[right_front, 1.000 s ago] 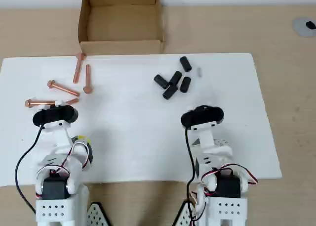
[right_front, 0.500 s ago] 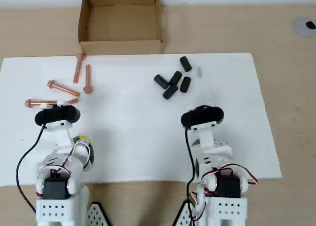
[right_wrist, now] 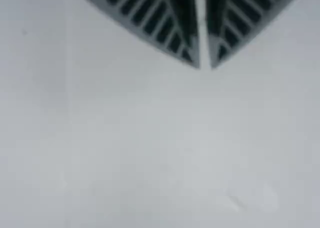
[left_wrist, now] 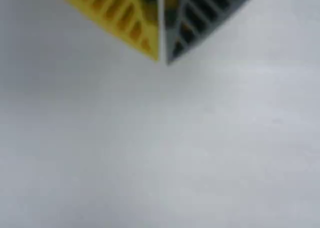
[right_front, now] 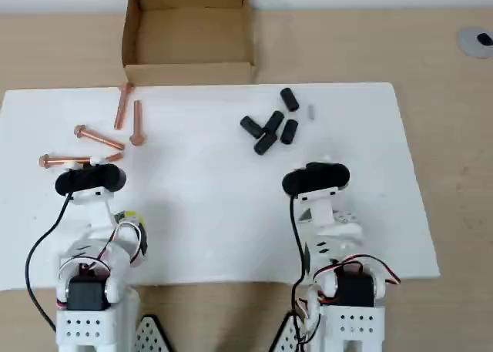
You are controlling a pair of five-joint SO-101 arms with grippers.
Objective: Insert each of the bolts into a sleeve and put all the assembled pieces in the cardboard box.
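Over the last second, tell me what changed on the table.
One arm, the one by the bolts, edged slightly toward the other arm, which barely shifted. Nothing was grasped or released. Bolts, sleeves and box stayed put.

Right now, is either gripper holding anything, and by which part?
Nothing is held. The left gripper and right gripper are both shut and empty over the white mat; bolts and sleeves lie loose on it.

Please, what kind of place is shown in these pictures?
Probably a robotics lab bench: two small arms at a wooden table, a white sheet with bolts and sleeves laid out, and a box behind it.
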